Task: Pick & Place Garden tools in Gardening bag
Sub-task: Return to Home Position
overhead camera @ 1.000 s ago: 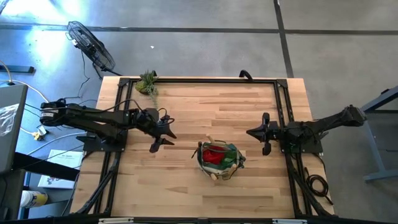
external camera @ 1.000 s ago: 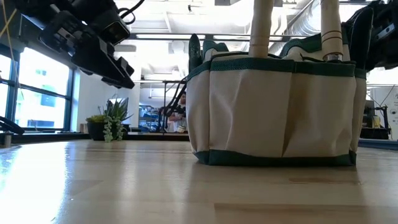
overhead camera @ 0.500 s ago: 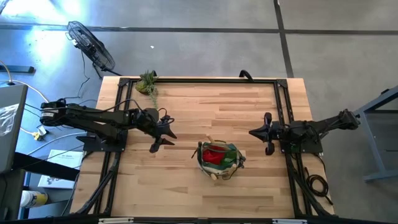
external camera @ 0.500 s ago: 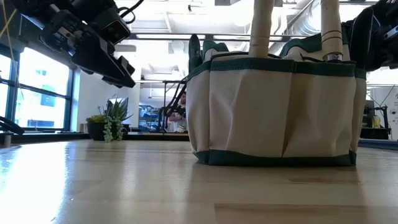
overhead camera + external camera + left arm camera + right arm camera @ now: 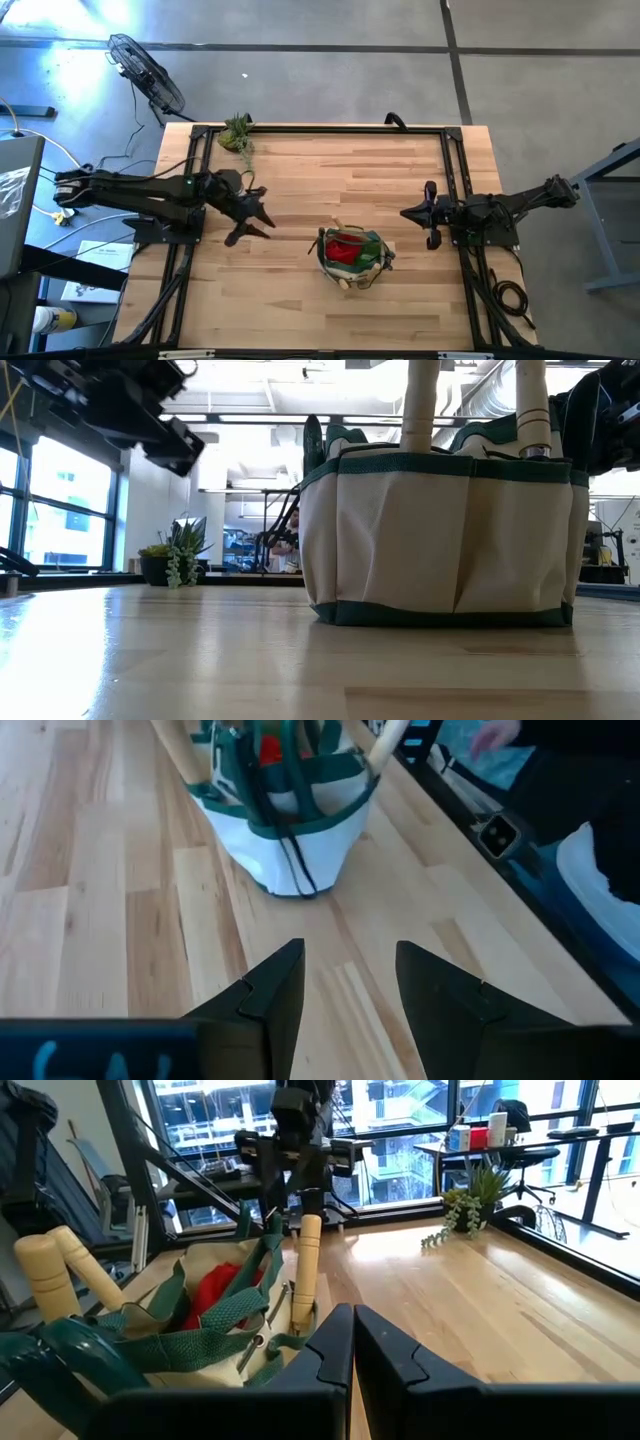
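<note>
A cream fabric gardening bag (image 5: 368, 262) with green trim stands on the wooden table (image 5: 330, 170), holding a red glove (image 5: 345, 247) and wooden-handled tools (image 5: 305, 1270). The left gripper (image 5: 350, 952) hangs to its left, fingers apart. The right gripper (image 5: 352, 1315) is to its right, fingers together. A leafy plant clump (image 5: 238, 133) lies well beyond the bag.

The left arm (image 5: 150, 195) and right arm (image 5: 520, 205) are matte black, with slim links between bulkier joint housings. Thin black cables loop near the left wrist, and a small green light shows on one link. The left end effector (image 5: 350, 950) has two dark, angular, wedge-shaped fingers above a blurred blue marking. The right end effector (image 5: 352, 1312) has matching black fingers.
</note>
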Controlling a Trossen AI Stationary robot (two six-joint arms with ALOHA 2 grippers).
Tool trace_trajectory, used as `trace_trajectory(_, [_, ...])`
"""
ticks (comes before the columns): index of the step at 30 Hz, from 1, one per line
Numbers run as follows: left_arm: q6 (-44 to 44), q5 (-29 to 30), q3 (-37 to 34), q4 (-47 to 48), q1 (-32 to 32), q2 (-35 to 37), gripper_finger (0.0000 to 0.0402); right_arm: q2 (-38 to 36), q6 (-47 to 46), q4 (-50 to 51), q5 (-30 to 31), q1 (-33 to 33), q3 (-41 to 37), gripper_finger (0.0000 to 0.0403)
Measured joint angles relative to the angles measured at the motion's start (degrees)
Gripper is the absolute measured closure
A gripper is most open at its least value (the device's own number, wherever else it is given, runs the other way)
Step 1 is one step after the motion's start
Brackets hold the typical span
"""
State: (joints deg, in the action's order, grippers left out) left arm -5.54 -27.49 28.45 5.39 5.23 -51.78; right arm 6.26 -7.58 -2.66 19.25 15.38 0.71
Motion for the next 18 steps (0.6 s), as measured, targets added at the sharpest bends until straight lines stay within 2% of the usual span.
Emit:
trace_trajectory(5, [0.5, 1.3, 0.0, 6.1, -0.1, 7.8, 0.0249, 0.0, -0.1, -0.7, 0.2, 0.0, 0.0, 0.0400])
trace_trajectory(10, [0.6, -1.9, 0.0, 12.5, -0.1, 15.3, 0.0249, 0.0, -0.1, -0.9, 0.3, 0.0, 0.0, 0.0400])
trace_trajectory(13, [1.6, -1.0, -0.1, 17.3, -0.1, 20.5, 0.0249, 0.0, -0.1, -1.0, 0.3, 0.0, 0.0, 0.0400])
trace_trajectory(18, [5.1, 0.6, -3.5, 15.7, -0.2, 30.3, 0.0274, 0.0, -0.1, -1.1, 0.2, 0.0, 0.0, 0.0400])
